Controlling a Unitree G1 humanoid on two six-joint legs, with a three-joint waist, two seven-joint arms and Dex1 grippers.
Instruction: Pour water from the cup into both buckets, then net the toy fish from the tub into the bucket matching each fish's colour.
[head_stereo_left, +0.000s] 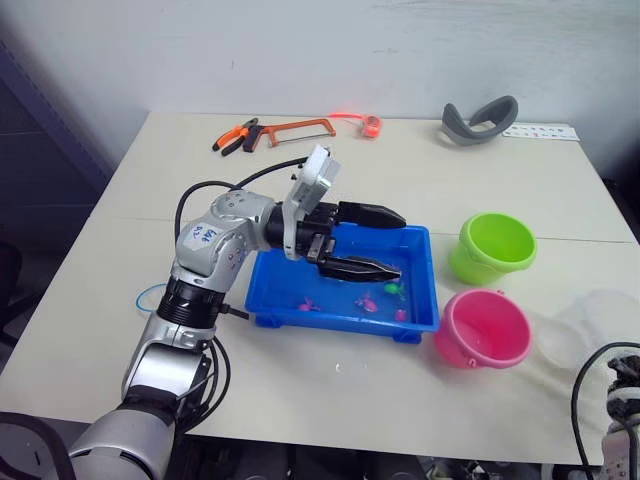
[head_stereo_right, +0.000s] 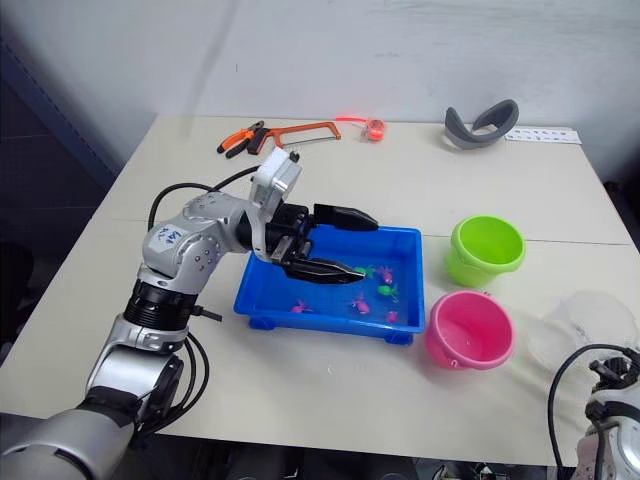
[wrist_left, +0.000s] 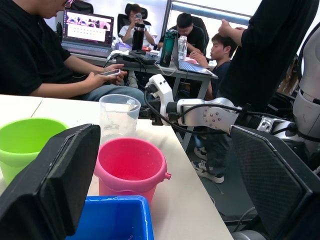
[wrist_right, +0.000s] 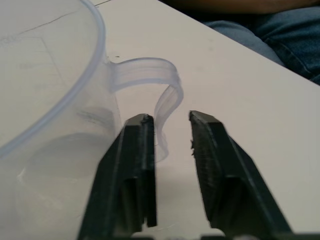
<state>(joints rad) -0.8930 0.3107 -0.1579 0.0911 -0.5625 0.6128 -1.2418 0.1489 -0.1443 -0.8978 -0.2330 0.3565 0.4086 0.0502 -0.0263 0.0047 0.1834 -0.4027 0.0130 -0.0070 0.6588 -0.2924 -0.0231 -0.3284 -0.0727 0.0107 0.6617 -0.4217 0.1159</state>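
Two black fingers of the left gripper (head_stereo_left: 385, 243) are spread wide apart over the blue tub (head_stereo_left: 283, 300), and they hold nothing. One finger sticks out over the far rim of the tub and the other hangs above the water inside it. Little toy fish (head_stereo_left: 365, 304) lie in the tub, mostly at the 3 o'clock end: some are pink and a green one (head_stereo_left: 392, 290) sits close to them. Just past that end of the tub, at about 3 o'clock, stand the two buckets. One is the lime green bucket (head_stereo_left: 492, 248), farther back, and the other is the pink bucket (head_stereo_left: 482, 328), nearer the front edge of the table (head_stereo_left: 400, 400). They stand close together, and the pink one sits just beside the tub's corner. Farther out at 3 o'clock is the clear cup (head_stereo_left: 592, 325), near the table's edge. The right gripper (wrist_right: 170, 127) is at the cup's handle (wrist_right: 150, 82). Its fingers are only a little apart, with the thin handle loop in the gap between them, but I cannot tell if they press on it. At the back of the table, around 12 o'clock, lie orange pliers (head_stereo_left: 236, 135), a red hacksaw (head_stereo_left: 300, 129) and a grey curved band (head_stereo_left: 480, 121). People sit at desks beyond the table in the left wrist view.
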